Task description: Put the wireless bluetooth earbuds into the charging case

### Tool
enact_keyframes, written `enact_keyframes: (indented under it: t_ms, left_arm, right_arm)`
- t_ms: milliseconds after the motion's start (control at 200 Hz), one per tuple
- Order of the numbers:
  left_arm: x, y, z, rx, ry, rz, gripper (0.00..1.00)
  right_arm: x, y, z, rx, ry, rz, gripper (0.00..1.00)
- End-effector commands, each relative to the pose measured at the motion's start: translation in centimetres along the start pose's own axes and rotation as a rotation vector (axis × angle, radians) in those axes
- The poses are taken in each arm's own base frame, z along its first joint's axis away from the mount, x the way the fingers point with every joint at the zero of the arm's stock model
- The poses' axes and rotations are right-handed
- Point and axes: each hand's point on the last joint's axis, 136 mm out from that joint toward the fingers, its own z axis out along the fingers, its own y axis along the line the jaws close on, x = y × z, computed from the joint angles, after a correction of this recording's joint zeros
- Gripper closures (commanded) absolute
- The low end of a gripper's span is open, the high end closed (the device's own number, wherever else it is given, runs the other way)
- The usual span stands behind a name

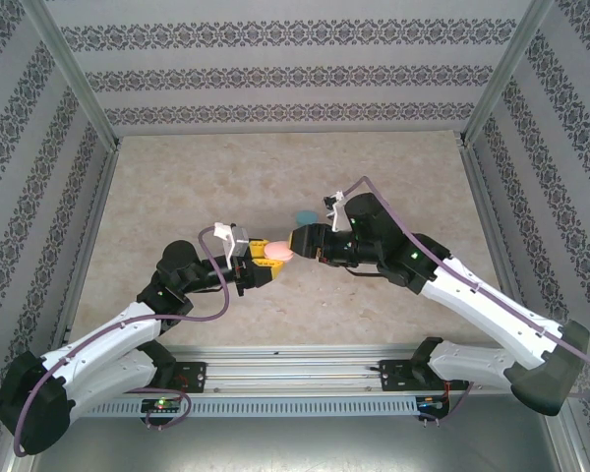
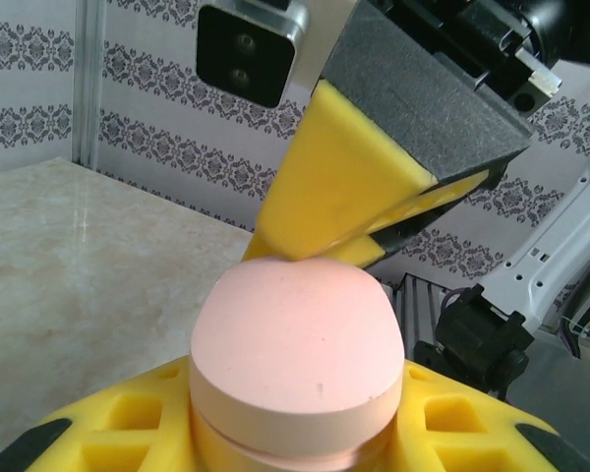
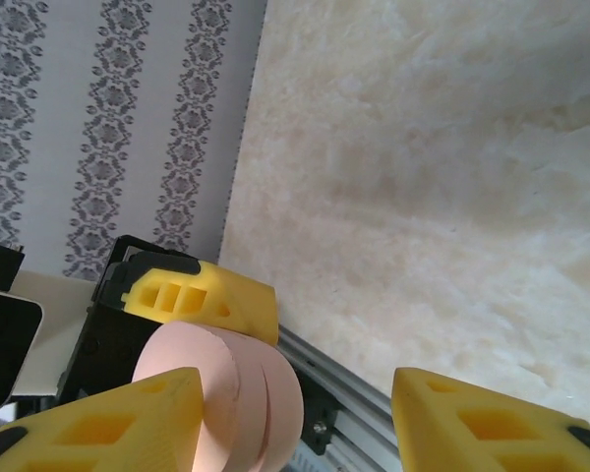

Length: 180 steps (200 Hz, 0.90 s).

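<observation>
At the centre of the overhead view, over the table (image 1: pixel 177 187), the left gripper (image 1: pixel 263 262) is clamped on the shut pink charging case (image 1: pixel 275 253), and the right gripper (image 1: pixel 297 242) stands part open and empty against it. The step looks like handing the case to the right gripper, which calls for its fingers to close around it. The left wrist view shows a right finger (image 2: pixel 346 187) touching the case's top edge, too small to settle from overhead. A light blue oval (image 1: pixel 303 214) lies just above centre, and whether earbuds sit inside the case cannot be told.

Beige, perhaps marble-patterned table (image 1: pixel 393 177) enclosed by patterned walls (image 1: pixel 275 59).
</observation>
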Motion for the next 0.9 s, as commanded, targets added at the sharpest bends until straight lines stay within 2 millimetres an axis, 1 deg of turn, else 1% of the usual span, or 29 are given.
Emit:
enact_keyframes:
  t_ms: [0,90,265,445,495,585,674,729,804,894]
  left_arm:
    - [-2.9,-1.1,0.0,0.027,-0.078,0.037,0.80]
    - [-3.2,-1.2,0.0,0.028,-0.081,0.035,0.80]
    - [-3.5,-0.7,0.1,0.005,-0.077,0.028,0.80]
    - [-3.7,-0.4,0.6,-0.005,-0.062,0.021,0.80]
    - [-3.6,-0.4,0.6,-0.006,-0.057,0.019,0.80]
    - [-3.5,-0.2,0.7,-0.008,-0.053,0.014,0.80]
    - [-3.3,-0.3,0.6,-0.007,-0.047,0.009,0.80]
    - [-3.3,-0.3,0.6,-0.007,-0.041,0.006,0.76]
    - [-3.2,-0.4,0.6,-0.005,-0.038,0.002,0.74]
    - [-3.3,-0.6,0.4,0.001,-0.042,0.005,0.69]
  right_arm:
    - [-0.2,2.3,0.3,-0.136,0.005,0.081,0.45]
    - [0.0,2.7,0.6,-0.173,0.020,0.112,0.44]
    - [0.0,3.9,1.2,-0.259,0.037,0.172,0.43]
    - [0.2,4.6,1.8,-0.315,0.066,0.221,0.48]
    - [0.2,4.8,1.8,-0.327,0.070,0.225,0.50]
    - [0.3,4.9,1.9,-0.331,0.071,0.231,0.58]
    - [0.2,4.8,1.9,-0.331,0.067,0.237,0.69]
    - [0.1,4.8,1.8,-0.332,0.060,0.239,0.74]
    - [0.1,4.7,1.9,-0.331,0.059,0.243,0.78]
    - [0.0,4.7,2.0,-0.337,0.057,0.252,0.80]
